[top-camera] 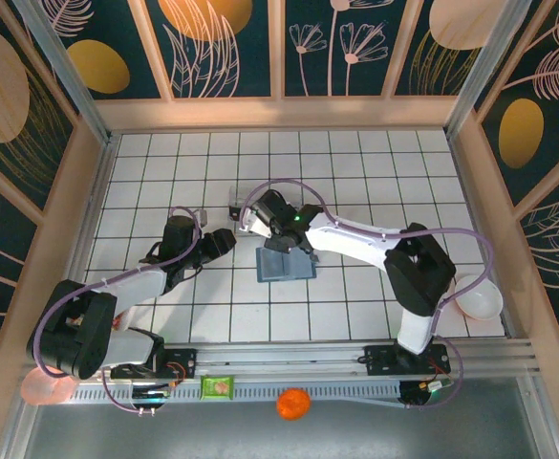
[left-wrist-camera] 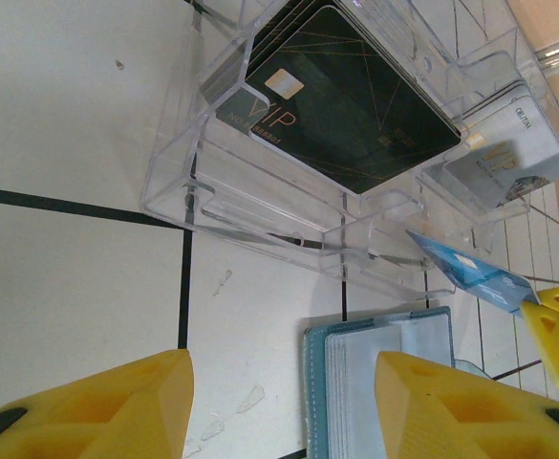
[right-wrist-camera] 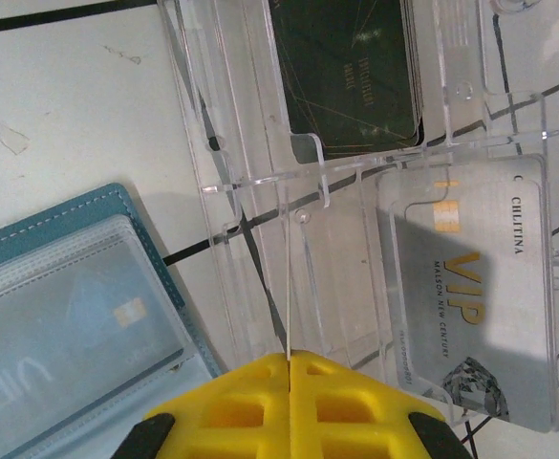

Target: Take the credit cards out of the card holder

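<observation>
The card holder (top-camera: 287,265) lies open on the white tiles, a teal wallet with clear sleeves (left-wrist-camera: 384,382); one sleeve shows a card with a chip (right-wrist-camera: 117,316). My right gripper (top-camera: 277,218) is shut on a bright blue credit card (left-wrist-camera: 470,273), held over the clear plastic tray (left-wrist-camera: 260,206). In the right wrist view that card runs edge-on as a thin line (right-wrist-camera: 286,296) out of the closed yellow fingertips (right-wrist-camera: 288,359). The tray holds a black card (left-wrist-camera: 351,91) and a silver VIP card (right-wrist-camera: 475,296). My left gripper (left-wrist-camera: 284,402) is open just left of the holder (top-camera: 224,241), with nothing between its fingers.
A white bowl (top-camera: 478,301) sits at the right edge near the right arm. An orange ball (top-camera: 293,404) and a green packet (top-camera: 218,386) lie in front of the rail. Wooden walls enclose the tiled floor on three sides.
</observation>
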